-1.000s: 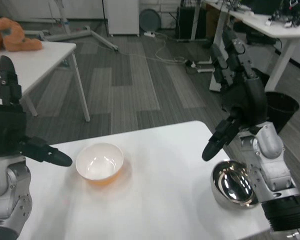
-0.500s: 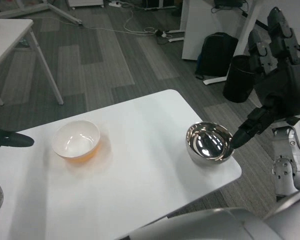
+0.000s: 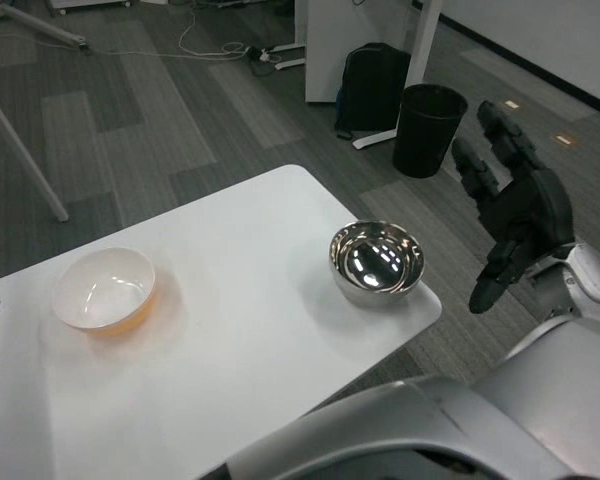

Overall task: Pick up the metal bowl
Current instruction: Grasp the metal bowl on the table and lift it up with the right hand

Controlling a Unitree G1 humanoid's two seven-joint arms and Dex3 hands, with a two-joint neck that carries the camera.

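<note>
The right robot hand (image 3: pixel 515 225) has drawn right, away from the bowl (image 3: pixel 377 262) (fingers spread, empty); grasp not yet begun.

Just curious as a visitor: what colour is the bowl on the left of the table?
White inside, orange outside; the bowl shows in the head view.

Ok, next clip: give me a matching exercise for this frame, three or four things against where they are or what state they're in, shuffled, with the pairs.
Things:
1. metal bowl
2. white bowl
3. right hand
4. black bin

Places or states:
A. on the floor beyond the table
B. open, off the table's right edge
C. near the table's right corner
D. on the table's left part

Pairs: 1-C, 2-D, 3-B, 4-A
</note>
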